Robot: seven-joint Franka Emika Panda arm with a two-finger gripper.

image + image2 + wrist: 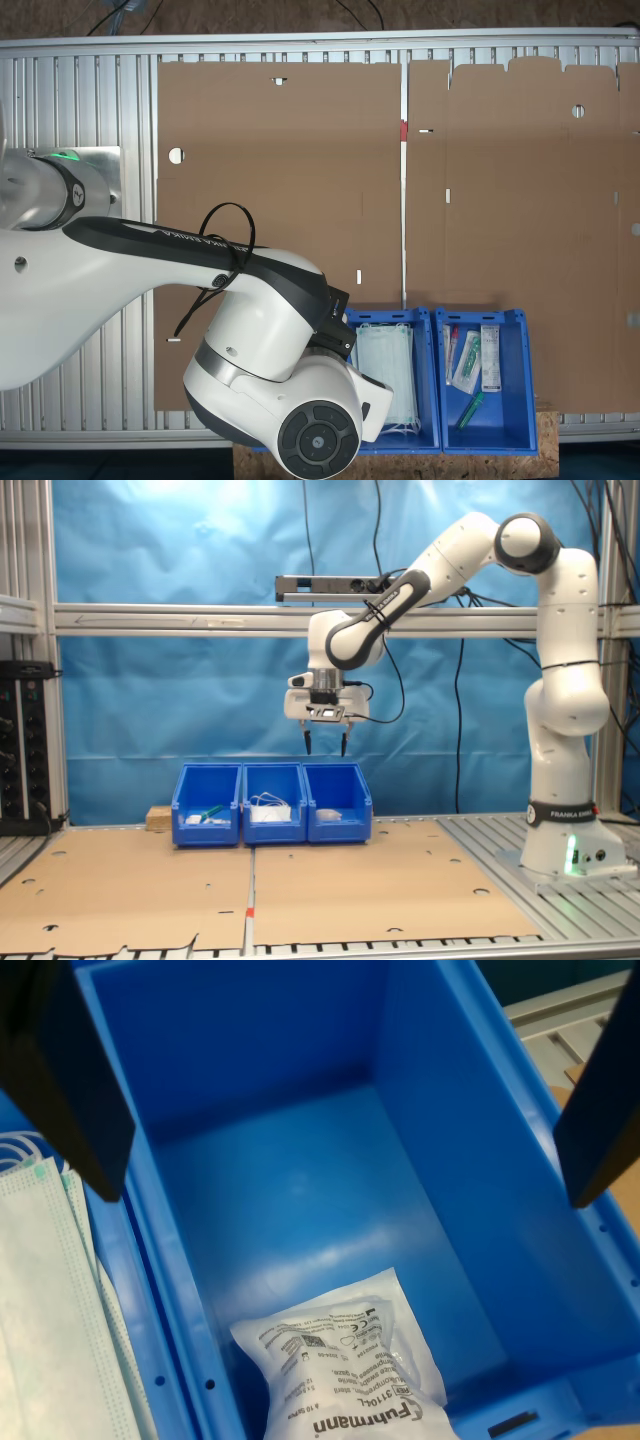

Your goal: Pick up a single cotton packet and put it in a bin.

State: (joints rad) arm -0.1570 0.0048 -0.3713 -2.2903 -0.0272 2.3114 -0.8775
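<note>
The cotton packet (pixel 345 1365) is a white, slightly puffy paper pouch with crinkled edges and fine dark print on its face. In the wrist view it lies flat on the floor of a blue bin (pixel 480 1180), near one end wall, with the remaining floor of that bin bare blue. In the second exterior view the same packet (pixel 330 813) shows as a pale shape in the bin at the second exterior view's right end of a row of three. The neighbouring middle bin (pixel 274 802) holds pale green face masks (pixel 45 1310). The hand (pixel 326 742) hangs in the air above the packet's bin, well apart from it, its two dark fingers (pixel 70 1070) spread wide with nothing between them. The bins stand on a cardboard-covered worktop (pixel 330 880).
</note>
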